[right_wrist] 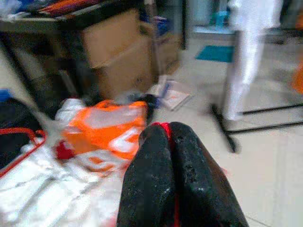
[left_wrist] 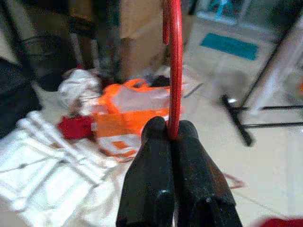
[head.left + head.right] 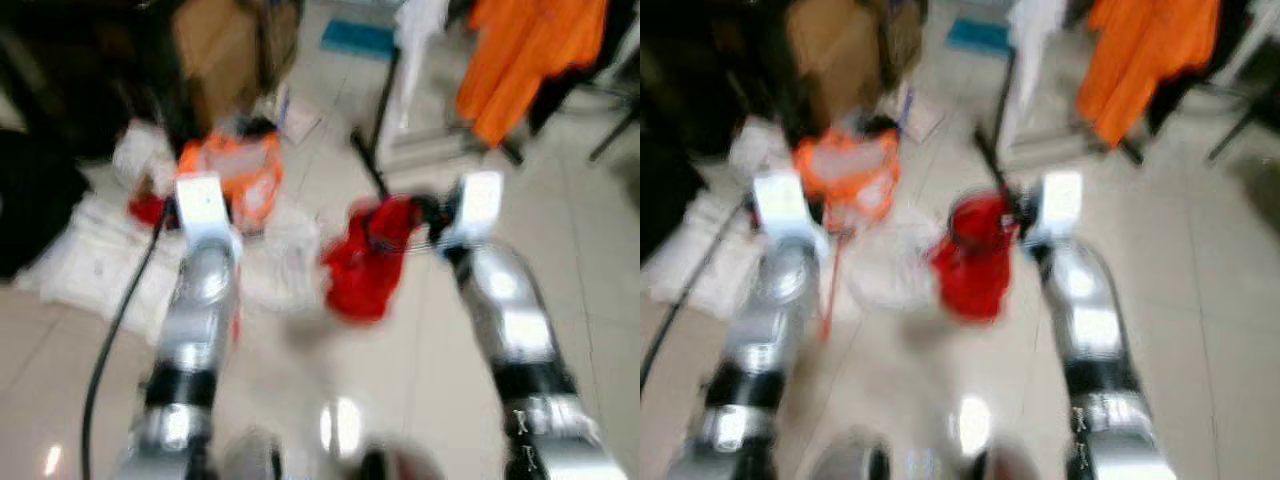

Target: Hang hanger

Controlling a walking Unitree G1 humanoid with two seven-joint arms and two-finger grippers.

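Observation:
My left gripper (image 2: 171, 130) is shut on a thin red hanger (image 2: 174, 71), whose bar rises straight out from between the fingertips. My right gripper (image 1: 166, 127) is shut on a bit of red cloth that shows at its tips. In the blurred head views a red garment (image 3: 368, 258) hangs just left of the right wrist (image 3: 472, 205), above the floor between my two arms. The left wrist (image 3: 203, 205) is held out over the pile on the floor. A clothes rack's black foot (image 3: 368, 160) stands ahead, with an orange garment (image 3: 530, 60) and a white one (image 3: 415, 35) hanging on it.
On the tiled floor ahead on the left lie an orange bag (image 3: 240, 170), white cloths (image 3: 90, 260) and a red scrap. Cardboard boxes (image 1: 120, 56) and a dark table stand behind them. A black cable (image 3: 120, 320) runs along my left arm. Pale floor (image 3: 590, 260) lies to the right.

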